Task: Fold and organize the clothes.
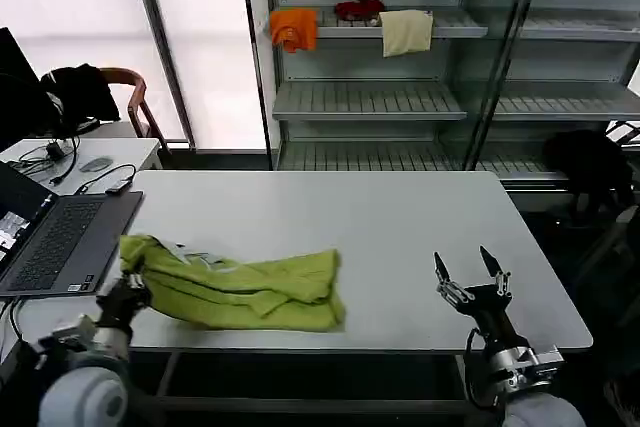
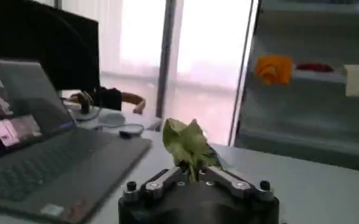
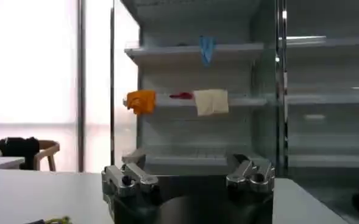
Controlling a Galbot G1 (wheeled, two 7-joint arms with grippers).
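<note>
One lime-green T-shirt (image 1: 240,292), bunched into a long rumpled heap, lying on the white table (image 1: 400,237) near the front edge, left of centre. Left end of the shirt pinched in the left gripper (image 1: 133,287), fingers pressed together on a tuft of green fabric, seen poking up between them in the left wrist view (image 2: 190,146). One open laptop (image 1: 60,237) just beside that end, at the table's left edge. Right of the shirt, a broad bare stretch of tabletop reaching to the right and far edges. Right gripper (image 1: 468,269) hovering over the front right part of the table, well apart from the shirt, two fingers spread wide and holding nothing. Behind the table, one metal shelf unit (image 1: 370,97) with three cloths on an upper shelf: one orange (image 1: 294,29), one red (image 1: 358,10), one cream (image 1: 406,32). One smaller side table (image 1: 70,159) with cables at far left.
</note>
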